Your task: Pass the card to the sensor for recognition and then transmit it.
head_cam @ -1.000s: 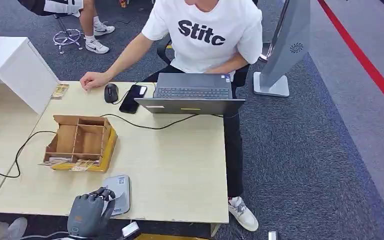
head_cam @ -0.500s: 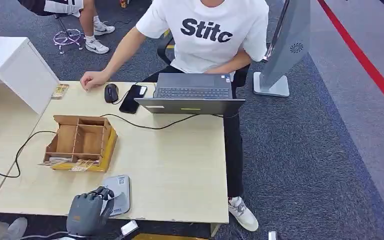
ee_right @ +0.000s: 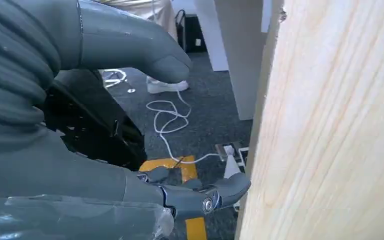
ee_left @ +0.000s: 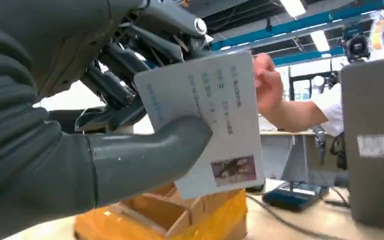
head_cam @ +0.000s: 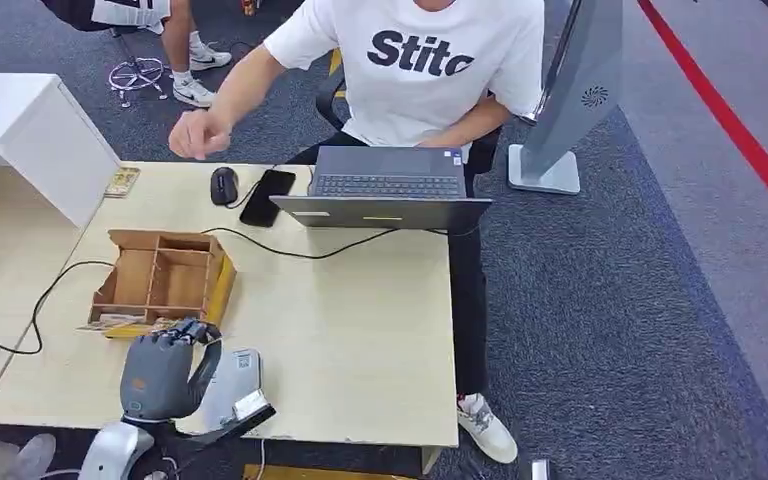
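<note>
Grey left hand (head_cam: 163,372) had lifted off the sensor (head_cam: 233,385) and climbed toward the box (head_cam: 163,283), card (ee_left: 205,120) pinched under its thumb. Looked like the scan was done, handover next. The person's hand (head_cam: 198,132) had risen off the wooden table (head_cam: 350,320). Right hand (ee_right: 80,150) hung empty, fingers apart, near carpet.

"Stitc" on person's T-shirt (head_cam: 422,60)
</note>
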{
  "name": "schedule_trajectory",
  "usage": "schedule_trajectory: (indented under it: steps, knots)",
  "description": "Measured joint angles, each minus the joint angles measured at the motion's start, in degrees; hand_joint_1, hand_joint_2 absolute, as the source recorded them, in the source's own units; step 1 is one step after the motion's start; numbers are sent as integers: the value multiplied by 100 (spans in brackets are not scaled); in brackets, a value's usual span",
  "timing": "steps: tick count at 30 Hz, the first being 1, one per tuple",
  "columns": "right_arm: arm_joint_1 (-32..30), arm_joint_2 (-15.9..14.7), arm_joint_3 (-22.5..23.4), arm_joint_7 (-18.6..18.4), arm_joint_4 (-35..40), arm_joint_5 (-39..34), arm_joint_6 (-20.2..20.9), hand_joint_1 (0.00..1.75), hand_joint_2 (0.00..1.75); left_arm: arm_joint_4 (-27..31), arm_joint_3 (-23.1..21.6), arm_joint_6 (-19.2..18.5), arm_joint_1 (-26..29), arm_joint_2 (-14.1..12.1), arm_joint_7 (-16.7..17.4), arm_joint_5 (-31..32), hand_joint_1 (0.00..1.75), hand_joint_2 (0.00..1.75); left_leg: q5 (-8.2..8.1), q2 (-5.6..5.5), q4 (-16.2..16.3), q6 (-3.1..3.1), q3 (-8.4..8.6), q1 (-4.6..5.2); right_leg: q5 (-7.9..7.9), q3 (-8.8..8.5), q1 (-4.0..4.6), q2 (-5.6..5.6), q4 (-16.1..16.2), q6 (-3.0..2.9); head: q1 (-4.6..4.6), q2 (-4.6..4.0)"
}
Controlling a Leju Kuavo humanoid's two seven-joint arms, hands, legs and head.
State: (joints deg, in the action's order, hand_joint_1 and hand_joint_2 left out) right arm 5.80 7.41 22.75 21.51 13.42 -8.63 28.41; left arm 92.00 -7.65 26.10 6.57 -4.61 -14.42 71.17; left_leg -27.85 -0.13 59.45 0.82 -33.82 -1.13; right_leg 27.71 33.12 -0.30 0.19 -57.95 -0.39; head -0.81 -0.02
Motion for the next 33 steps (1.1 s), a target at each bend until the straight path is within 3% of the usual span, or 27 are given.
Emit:
schedule_trajectory:
  steps: [6, 11, 26, 30, 32, 33]
  knots:
    - [38, 28, -11, -53, 0, 42, 31, 0, 175, -53, 138, -414, -781, -210, -39, -145, 175, 175, 8, -3, 0, 11, 2, -1, -6, 0, 1, 1, -2, -6, -2, 0]
    - [64, 50, -31, -98, 0, 98, 42, 0, 175, -249, 227, -573, -1184, -306, 175, -7, 175, 175, 9, -3, 0, 10, 1, -1, -6, 0, 1, 1, -2, -6, 0, 0]
    - [84, 66, -87, -140, -2, 129, 96, 0, 175, -785, 389, -617, -1618, -520, 393, 268, 169, 175, 9, 1, 0, 10, 1, -1, -6, 1, 1, 6, -2, -6, -2, 0]
    - [86, 66, -111, -142, -2, 129, 96, 0, 175, -877, 450, -705, -1784, -674, 503, 382, 175, 175, 9, 1, 0, 10, 1, -1, -6, 2, 1, 6, -3, -7, 0, 0]
    - [85, 66, -120, -144, -2, 129, 96, 0, 175, -935, 494, -785, -1880, -786, 573, 428, 166, 175, 9, 1, 0, 11, 1, -2, -6, 2, 2, 7, -4, -7, -2, 0]
    - [85, 66, -120, -144, -2, 129, 98, 0, 175, -964, 520, -818, -1932, -831, 599, 428, 150, 175, 9, 3, -1, 11, 1, -3, -6, 2, 3, 9, -5, -7, 2, 0]
